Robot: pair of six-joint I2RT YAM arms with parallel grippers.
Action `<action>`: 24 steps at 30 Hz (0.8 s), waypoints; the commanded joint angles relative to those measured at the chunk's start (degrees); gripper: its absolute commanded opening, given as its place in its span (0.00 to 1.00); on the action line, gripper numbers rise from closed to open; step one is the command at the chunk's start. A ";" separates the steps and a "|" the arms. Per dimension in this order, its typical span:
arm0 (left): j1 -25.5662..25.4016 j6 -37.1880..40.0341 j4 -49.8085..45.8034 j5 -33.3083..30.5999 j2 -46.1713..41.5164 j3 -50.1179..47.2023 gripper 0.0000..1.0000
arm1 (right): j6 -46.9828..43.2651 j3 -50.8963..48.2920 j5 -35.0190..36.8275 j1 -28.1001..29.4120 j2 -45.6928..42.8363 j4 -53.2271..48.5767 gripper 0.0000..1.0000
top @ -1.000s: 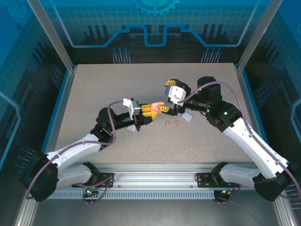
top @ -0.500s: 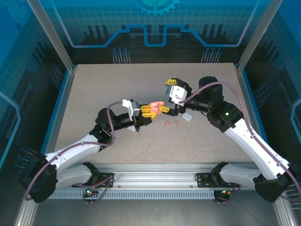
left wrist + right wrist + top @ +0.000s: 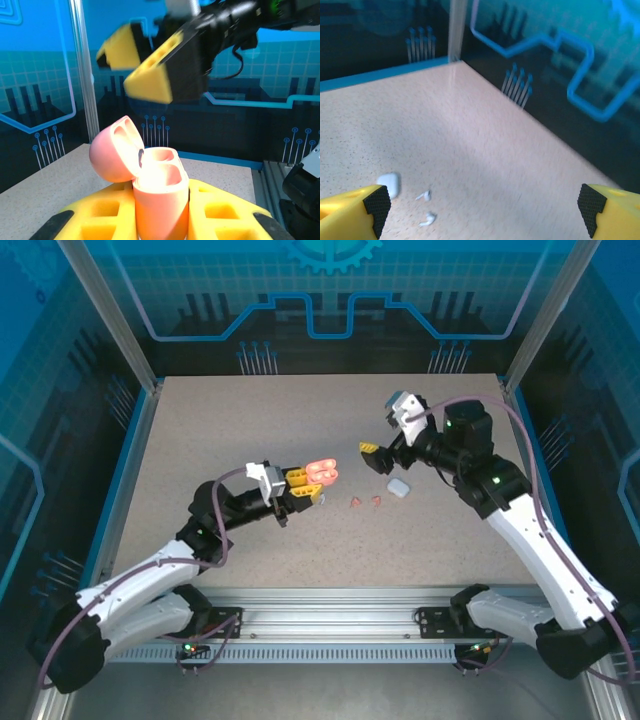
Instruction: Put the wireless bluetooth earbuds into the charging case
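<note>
left gripper (image 3: pixel 311 481) clamped open pink charging case (image 3: pixel 322 471) above tabletop (image 3: pixel 200 430) centre | right gripper (image 3: pixel 482 210) jaws wide, empty | pink earbuds (image 3: pixel 365 502) lay loose mid-tabletop, right of case | risk: tiny buds slipping from broad fingers

White-shelled left arm (image 3: pixel 150 575) stretched low and forward toward the salmon-pink pebble-shaped plastic charging case (image 3: pixel 322 471); yellow-fingered left gripper (image 3: pixel 306 484) clamped on that case, one finger on either side of its lower body; right arm (image 3: pixel 530 530) with elbow raised, its wrist to the right of the case and farther back; right gripper (image 3: pixel 484 212) with jaws spread wide, holding nothing, apart from the case.
</note>
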 commanded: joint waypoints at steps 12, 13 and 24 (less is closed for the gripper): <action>-0.27 3.93 -6.53 -4.49 -6.63 -1.90 0.00 | 27.13 1.05 11.84 -3.83 18.62 -18.95 0.82; -0.27 3.93 -6.50 -4.51 -6.64 -1.90 0.00 | 27.01 1.53 11.54 -3.83 19.95 -19.96 0.79; -0.32 3.88 -6.41 -4.91 -6.28 -1.99 0.00 | 24.64 5.58 15.28 -0.08 30.95 -26.86 0.61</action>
